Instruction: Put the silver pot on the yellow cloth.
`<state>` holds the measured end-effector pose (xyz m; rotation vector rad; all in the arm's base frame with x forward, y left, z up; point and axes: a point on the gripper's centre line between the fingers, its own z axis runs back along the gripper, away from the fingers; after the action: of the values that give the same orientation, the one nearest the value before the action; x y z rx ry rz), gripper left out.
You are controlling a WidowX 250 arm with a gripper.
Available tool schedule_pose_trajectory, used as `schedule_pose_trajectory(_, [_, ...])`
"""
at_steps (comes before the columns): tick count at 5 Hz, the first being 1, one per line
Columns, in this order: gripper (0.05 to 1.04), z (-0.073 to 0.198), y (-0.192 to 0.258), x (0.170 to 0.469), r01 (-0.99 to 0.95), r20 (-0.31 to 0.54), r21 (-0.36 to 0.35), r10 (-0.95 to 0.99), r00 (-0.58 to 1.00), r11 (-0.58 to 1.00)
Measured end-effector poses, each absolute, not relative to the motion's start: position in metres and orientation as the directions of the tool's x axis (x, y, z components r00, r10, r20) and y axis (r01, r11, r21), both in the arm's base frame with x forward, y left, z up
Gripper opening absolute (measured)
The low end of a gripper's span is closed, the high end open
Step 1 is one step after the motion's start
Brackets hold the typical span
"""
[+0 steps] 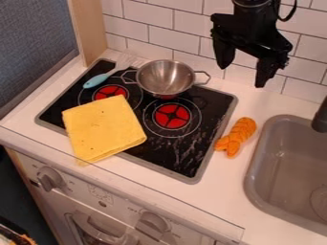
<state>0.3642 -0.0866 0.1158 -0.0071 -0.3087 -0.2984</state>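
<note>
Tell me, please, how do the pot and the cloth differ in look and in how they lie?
The pot is round, shiny and silver; the cloth is roughly square, matt and yellow. The pot is a deep bowl with two handles, while the cloth is flat. The pot stands at the rear of the stove; the cloth reaches past its front edge. Both rest at least partly on the stove.

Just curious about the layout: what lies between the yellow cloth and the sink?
In the camera view: dark stovetop, then, on the white counter, an orange twisted thing.
</note>
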Motion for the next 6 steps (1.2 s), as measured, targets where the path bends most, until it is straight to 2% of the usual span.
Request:
schedule_pose_trajectory(1, [1.001, 0.102, -0.084, 0.359, 0.29, 0.261, 0.039, -0.29, 0.921, 0.956])
schedule_pose_trajectory(2, [1.001, 0.091, -0.069, 0.331, 0.301, 0.21, 0.074, -0.31, 0.927, 0.951])
schedule_pose_trajectory(3, [1.001, 0.094, -0.054, 0.324, 0.301, 0.214, 0.084, -0.312, 0.925, 0.95])
schedule_pose_trajectory(4, [1.001, 0.092, -0.038, 0.329, 0.33, 0.229, 0.112, -0.347, 0.909, 0.937])
schedule_pose_trajectory(5, [1.001, 0.092, -0.025, 0.346, 0.35, 0.256, 0.155, -0.379, 0.889, 0.924])
schedule_pose_trajectory(6, [1.001, 0.084, -0.013, 0.362, 0.384, 0.234, 0.256, -0.443, 0.866, 0.887])
